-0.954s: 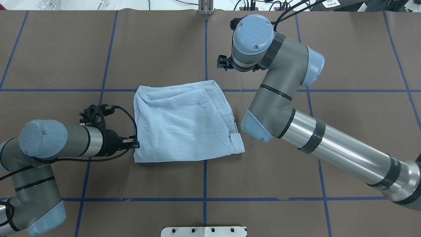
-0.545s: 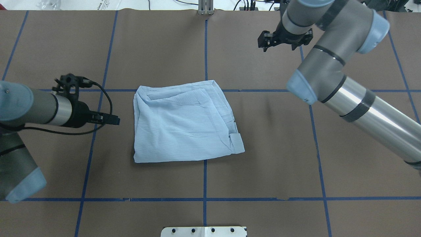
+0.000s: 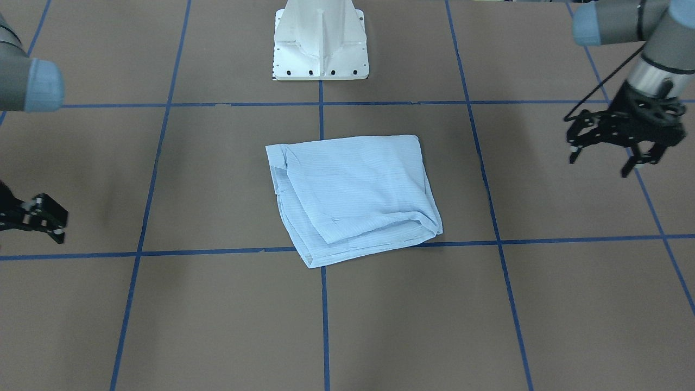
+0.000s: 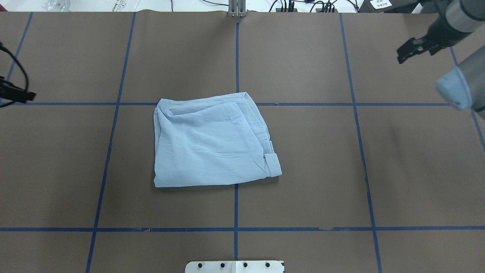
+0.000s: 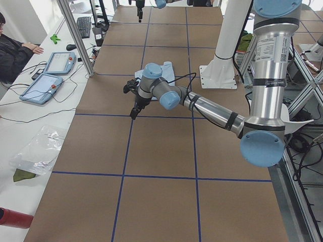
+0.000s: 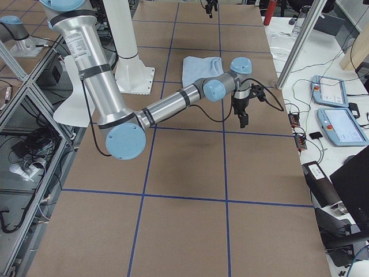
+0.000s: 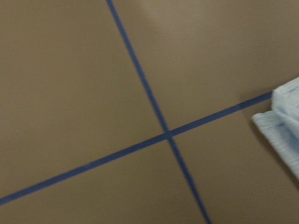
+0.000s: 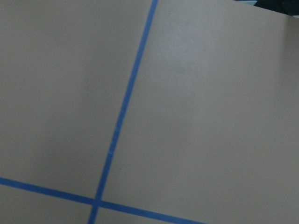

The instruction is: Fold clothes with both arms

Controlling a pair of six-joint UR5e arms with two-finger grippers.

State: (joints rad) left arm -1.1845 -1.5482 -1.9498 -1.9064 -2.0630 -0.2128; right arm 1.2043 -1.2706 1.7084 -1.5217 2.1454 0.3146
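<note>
The light-blue striped shirt [image 4: 212, 146] lies folded in a rough square at the table's middle, also in the front view [image 3: 353, 195] and the right side view [image 6: 199, 69]. Its corner shows at the right edge of the left wrist view [image 7: 286, 128]. My left gripper [image 3: 613, 163] is open and empty, raised far to the shirt's side, and only just in the overhead view [image 4: 17, 94]. My right gripper [image 3: 46, 220] is open and empty, far off on the other side, near the back right in the overhead view [image 4: 404, 53].
Blue tape lines [image 4: 235, 208] divide the brown table cover into squares. The white pedestal base [image 3: 320, 49] stands at the robot's edge of the table. Operator tablets [image 5: 50, 70] and cables lie on a side table beyond the far edge.
My left gripper has left the shirt's left edge and pulled back to the view's left border. My right arm has swung out to the far right. The shirt has not moved.
</note>
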